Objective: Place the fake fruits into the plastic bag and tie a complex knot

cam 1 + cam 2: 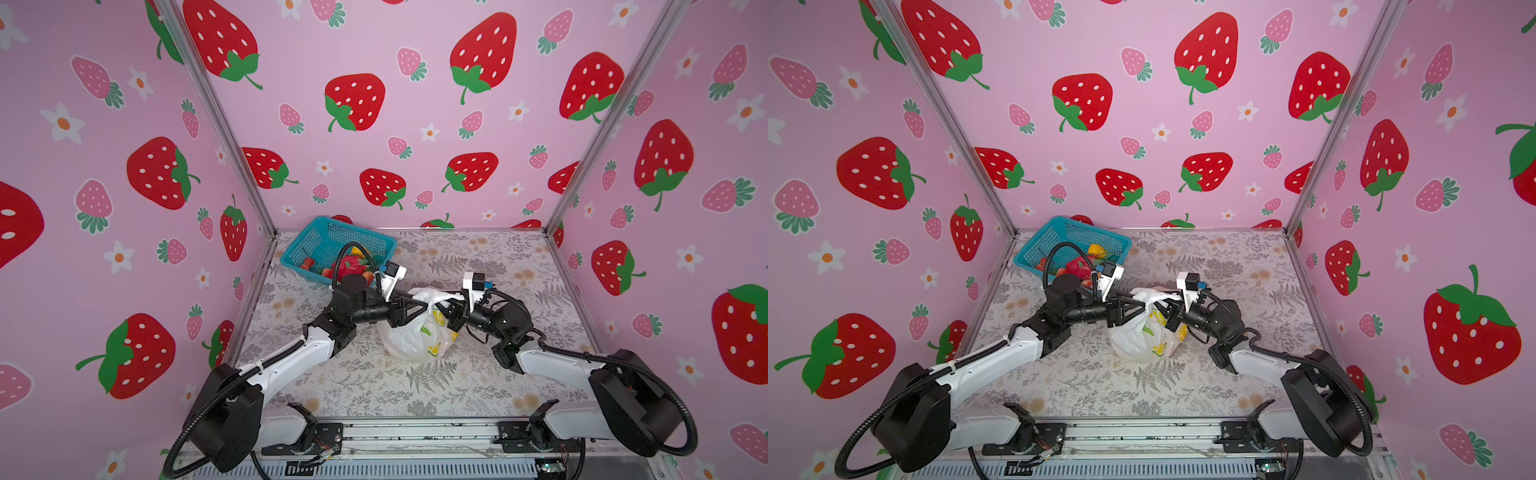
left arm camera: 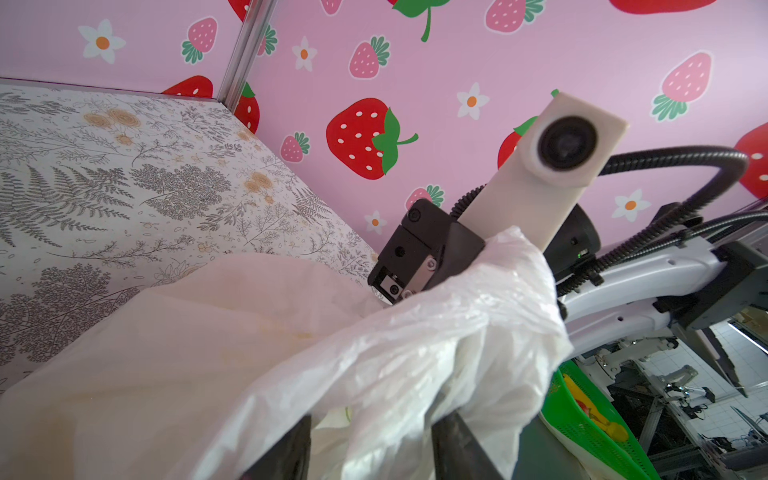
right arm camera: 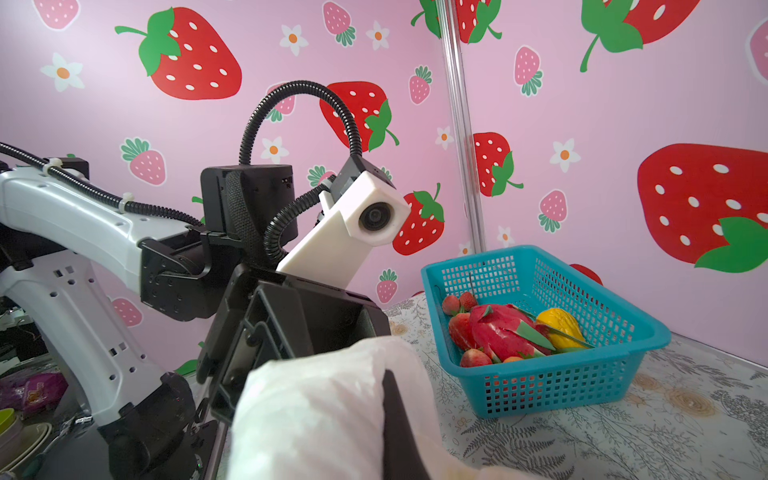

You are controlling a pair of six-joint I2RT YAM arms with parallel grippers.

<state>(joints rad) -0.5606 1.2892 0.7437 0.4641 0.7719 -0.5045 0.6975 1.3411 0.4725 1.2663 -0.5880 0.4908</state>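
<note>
Plastic bag (image 1: pixel 415 332) upright mid-table on the floral table (image 1: pixel 478 386), its top film bunched between both grippers; right gripper (image 1: pixel 445 306) clamped together on a handle strip, left gripper (image 1: pixel 428 308) at the bag mouth with film draped across its fingers (image 2: pixel 457 440), grip impossible to tell. Fake fruits (image 3: pixel 505 334) mostly in the teal basket (image 3: pixel 623 365) beside the bag, so no knot yet. Best handled by holding the right pinch firm, spreading the mouth wide and low, avoiding tugs likely to tear thin film.
</note>
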